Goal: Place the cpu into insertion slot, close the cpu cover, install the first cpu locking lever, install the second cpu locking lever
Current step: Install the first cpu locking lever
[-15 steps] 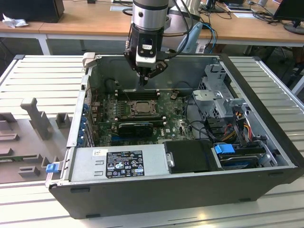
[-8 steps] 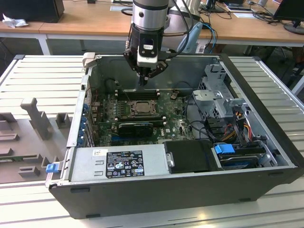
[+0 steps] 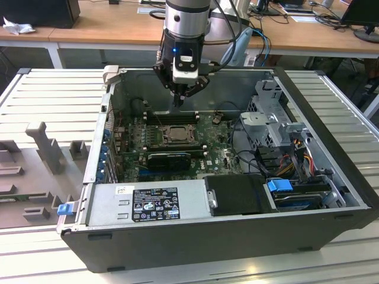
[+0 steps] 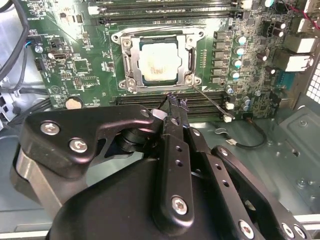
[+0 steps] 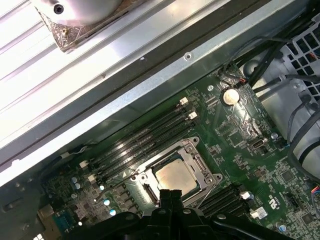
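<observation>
The cpu (image 4: 157,62), pale and silvery, lies flat in the insertion slot (image 3: 176,135) on the green board. The silvery cpu cover (image 4: 191,50) lies down around it, the chip showing through its window; in the first wrist view the cpu (image 5: 174,176) sits inside the same frame (image 5: 198,163). A thin wire locking lever (image 4: 210,102) slants out from one socket corner across the black memory slots. My gripper (image 4: 174,100) is shut with nothing in it, its tips just off the socket's edge over those slots. In the exterior view the gripper (image 3: 177,104) hangs behind the socket, near the case's far wall.
The open computer case (image 3: 331,177) walls the board in on all sides. A long black card (image 3: 169,158) lies in front of the socket, a power supply (image 3: 148,204) nearer still. Drive cage (image 3: 272,127) and cables fill the exterior view's right. A grey foam tray (image 3: 35,171) sits outside.
</observation>
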Controlling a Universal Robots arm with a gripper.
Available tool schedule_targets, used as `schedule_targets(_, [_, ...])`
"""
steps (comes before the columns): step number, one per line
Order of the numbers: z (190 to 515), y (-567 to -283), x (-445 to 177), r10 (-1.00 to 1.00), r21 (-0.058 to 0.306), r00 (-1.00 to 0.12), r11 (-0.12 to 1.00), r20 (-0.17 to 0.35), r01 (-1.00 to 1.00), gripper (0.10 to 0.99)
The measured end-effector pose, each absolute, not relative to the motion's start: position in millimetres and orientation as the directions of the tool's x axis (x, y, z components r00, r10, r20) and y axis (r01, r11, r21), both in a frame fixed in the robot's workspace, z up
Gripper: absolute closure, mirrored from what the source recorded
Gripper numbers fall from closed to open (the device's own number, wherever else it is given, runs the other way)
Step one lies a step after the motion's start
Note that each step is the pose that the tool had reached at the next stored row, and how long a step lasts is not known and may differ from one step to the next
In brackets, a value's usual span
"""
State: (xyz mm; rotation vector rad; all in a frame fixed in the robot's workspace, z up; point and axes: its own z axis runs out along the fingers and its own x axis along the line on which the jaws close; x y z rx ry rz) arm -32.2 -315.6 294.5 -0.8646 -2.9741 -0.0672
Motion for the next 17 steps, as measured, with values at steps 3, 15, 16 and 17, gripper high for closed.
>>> schedule_targets(3, [293.9,-315.6,-33.3,0.525,0.03,-0.849,0.849,0.054,0.527,0.98])
schedule_targets(15, [285.3,-316.1,-38.4,0.293,0.034,-0.955,0.955,0.045,0.295,0.98])
schedule_targets(16, [285.0,-316.1,-38.4,0.277,0.034,-0.96,0.96,0.045,0.279,0.98])
schedule_targets(17, [284.7,-316.1,-38.5,0.261,0.034,-0.964,0.964,0.045,0.262,0.98])
